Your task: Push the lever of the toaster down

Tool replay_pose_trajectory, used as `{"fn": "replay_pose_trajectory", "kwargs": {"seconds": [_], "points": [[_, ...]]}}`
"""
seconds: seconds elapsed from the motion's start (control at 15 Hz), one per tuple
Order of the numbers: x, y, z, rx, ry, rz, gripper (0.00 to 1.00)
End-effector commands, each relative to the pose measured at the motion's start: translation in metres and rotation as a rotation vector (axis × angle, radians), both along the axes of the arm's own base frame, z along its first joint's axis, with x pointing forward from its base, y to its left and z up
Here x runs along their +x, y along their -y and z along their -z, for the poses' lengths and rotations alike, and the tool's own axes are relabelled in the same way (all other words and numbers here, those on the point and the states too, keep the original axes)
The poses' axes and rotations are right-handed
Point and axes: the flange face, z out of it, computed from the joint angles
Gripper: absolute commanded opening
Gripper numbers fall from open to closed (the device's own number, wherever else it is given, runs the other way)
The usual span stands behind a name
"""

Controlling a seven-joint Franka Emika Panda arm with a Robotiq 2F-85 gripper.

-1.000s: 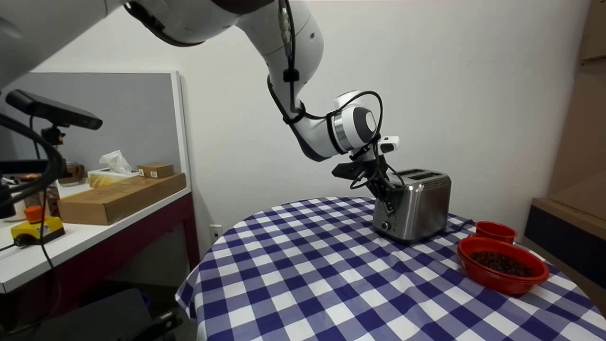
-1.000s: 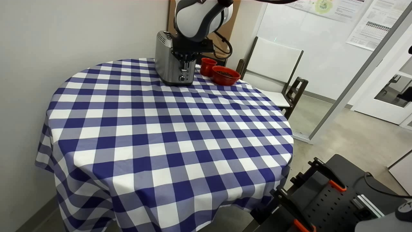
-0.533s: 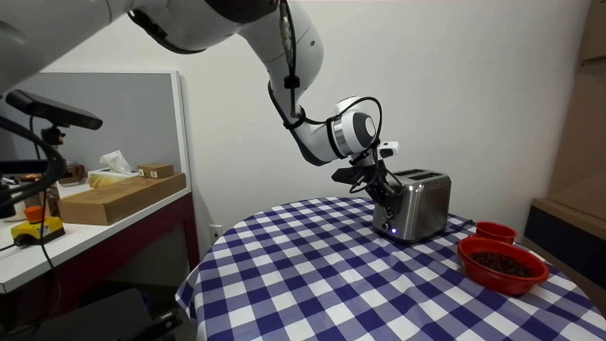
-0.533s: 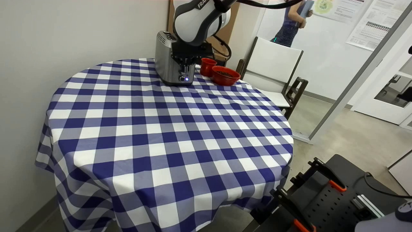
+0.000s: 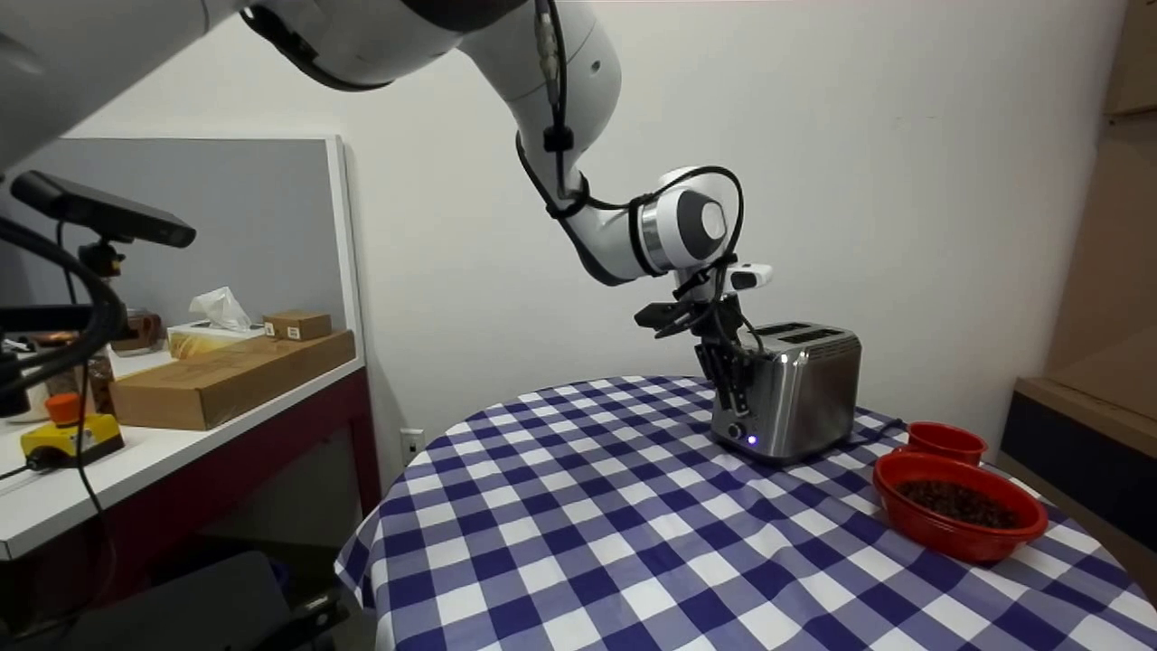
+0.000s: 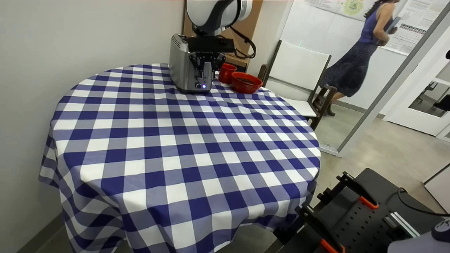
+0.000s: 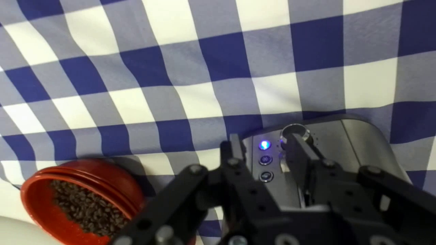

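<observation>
A silver two-slot toaster stands on the checked table; it also shows in the other views. A blue light glows on its front panel beside the round knob. A shiny piece that looks like the lever sits low, just above the knob, partly hidden behind a finger. My gripper points down at the toaster's front, its fingers apart with nothing between them. In both exterior views the gripper is close to the front panel; contact cannot be told.
A red bowl of brown beans and a red cup stand beside the toaster. A checked cloth covers the round table. A wall is behind. A chair and a walking person are in the background.
The blue light came on between one second and half a second ago. My gripper dipped slightly, then rose a little. A person has walked into view in the background.
</observation>
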Motion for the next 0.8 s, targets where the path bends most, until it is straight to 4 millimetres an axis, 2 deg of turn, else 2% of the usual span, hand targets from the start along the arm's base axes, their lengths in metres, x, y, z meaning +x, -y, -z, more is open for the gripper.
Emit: {"fn": "replay_pose_trajectory", "kwargs": {"seconds": [0.0,0.27,0.6,0.73], "points": [[-0.022,-0.007,-0.079,0.095,-0.071,-0.005,0.70],[-0.063,-0.001,-0.150,0.184,-0.068,-0.003,0.99],[-0.137,0.010,-0.211,0.298,-0.077,-0.091,1.00],[-0.169,0.015,-0.228,0.312,-0.072,-0.213,1.00]]}}
